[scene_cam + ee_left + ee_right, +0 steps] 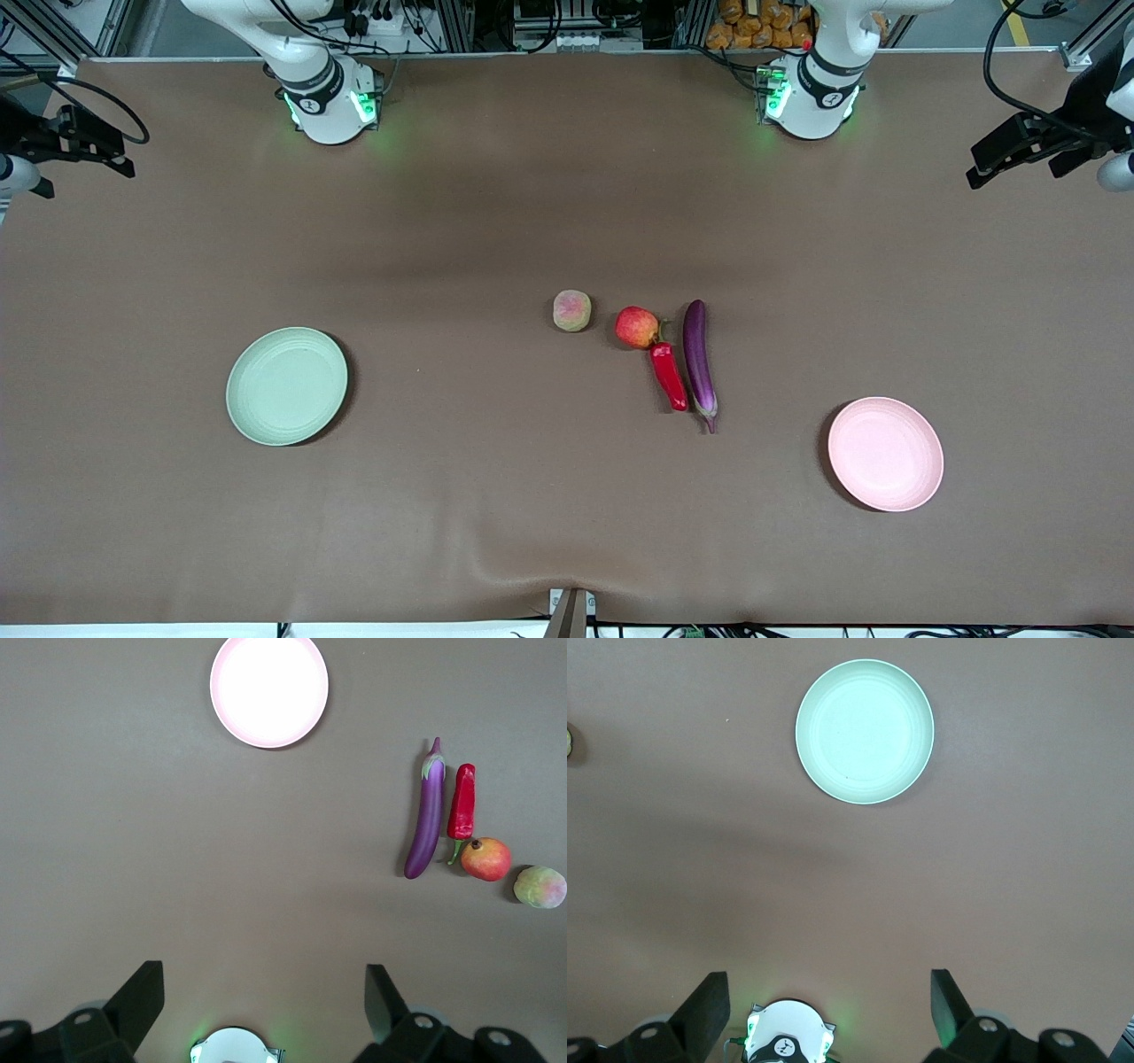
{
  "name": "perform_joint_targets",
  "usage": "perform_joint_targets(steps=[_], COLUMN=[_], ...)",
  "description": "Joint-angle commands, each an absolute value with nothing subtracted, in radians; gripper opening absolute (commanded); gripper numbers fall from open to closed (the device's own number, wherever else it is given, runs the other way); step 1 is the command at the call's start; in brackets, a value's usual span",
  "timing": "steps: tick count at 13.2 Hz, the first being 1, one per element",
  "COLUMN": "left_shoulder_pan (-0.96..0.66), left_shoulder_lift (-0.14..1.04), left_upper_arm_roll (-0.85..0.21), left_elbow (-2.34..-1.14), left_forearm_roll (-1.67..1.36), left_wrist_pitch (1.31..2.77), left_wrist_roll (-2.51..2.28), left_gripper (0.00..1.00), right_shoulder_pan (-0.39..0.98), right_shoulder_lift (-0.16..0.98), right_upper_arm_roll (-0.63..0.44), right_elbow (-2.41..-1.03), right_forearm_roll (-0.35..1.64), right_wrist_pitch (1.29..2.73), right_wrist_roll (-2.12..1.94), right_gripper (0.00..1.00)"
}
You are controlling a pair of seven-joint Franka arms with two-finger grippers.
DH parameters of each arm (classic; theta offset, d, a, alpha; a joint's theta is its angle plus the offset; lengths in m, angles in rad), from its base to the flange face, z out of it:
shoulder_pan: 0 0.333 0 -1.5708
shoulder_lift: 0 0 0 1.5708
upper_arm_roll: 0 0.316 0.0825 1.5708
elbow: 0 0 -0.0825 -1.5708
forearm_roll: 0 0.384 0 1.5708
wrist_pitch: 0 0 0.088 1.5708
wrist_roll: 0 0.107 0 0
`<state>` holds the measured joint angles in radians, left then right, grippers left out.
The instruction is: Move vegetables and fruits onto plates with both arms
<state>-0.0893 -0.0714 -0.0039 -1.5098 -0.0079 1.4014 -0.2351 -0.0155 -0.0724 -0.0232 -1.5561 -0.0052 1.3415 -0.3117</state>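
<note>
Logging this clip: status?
Left gripper, right gripper open, high over table. Eggplant, chili, apple, pale fruit unmoved mid-table. Plates bare.

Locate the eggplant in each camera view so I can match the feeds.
Front view: eggplant lies mid-table beside the chili pepper, toward the left arm's end.
Left wrist view: eggplant again beside the chili pepper.
Right wrist view: not in it.
Shared landmark: pink plate.
</note>
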Motion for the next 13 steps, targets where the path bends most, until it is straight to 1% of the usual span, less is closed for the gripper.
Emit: perform_joint_targets(steps=[1, 4, 6, 9, 11, 13], left_shoulder_pan=[-0.091, -0.095, -0.103, -0.117, -0.158, -0.17], left_shoulder_lift=[-0.064, -0.006, 0.087, 0.243, 0.354, 0.463], left_upper_arm_roll=[-0.008, -0.009, -0.021, -0.037, -0.037, -0.037], left_elbow=[-1.505, -1.503, -1.512, -1.517, -1.513, -1.511], left_forearm_roll=[-0.003, -0.003, -0.008, -0.015, -0.009, -0.025], left_wrist_pitch=[1.39, 1.465, 1.541, 1.768, 1.857, 1.983], left_wrist_roll=[-0.218, -0.218, -0.218, -0.247, -0.316, -0.362], left_gripper=[1.0, 1.0, 1.0, 1.0, 1.0, 1.0], right_shoulder_pan=[-0.021, -0.023, -0.023, -0.023, -0.023, -0.025], right_shoulder_lift=[-0.087, -0.087, -0.087, -0.087, -0.087, -0.087], right_upper_arm_roll=[-0.02, -0.021, -0.021, -0.021, -0.021, -0.021], right_elbow=[-1.571, -1.571, -1.571, -1.571, -1.571, -1.571], right_forearm_roll=[-0.008, -0.008, -0.008, -0.008, -0.008, -0.008], right_wrist_pitch=[1.338, 1.338, 1.338, 1.338, 1.339, 1.339], right_wrist_roll=[-0.308, -0.308, -0.308, -0.308, -0.308, -0.308], right_gripper=[1.0, 1.0, 1.0, 1.0, 1.0, 1.0])
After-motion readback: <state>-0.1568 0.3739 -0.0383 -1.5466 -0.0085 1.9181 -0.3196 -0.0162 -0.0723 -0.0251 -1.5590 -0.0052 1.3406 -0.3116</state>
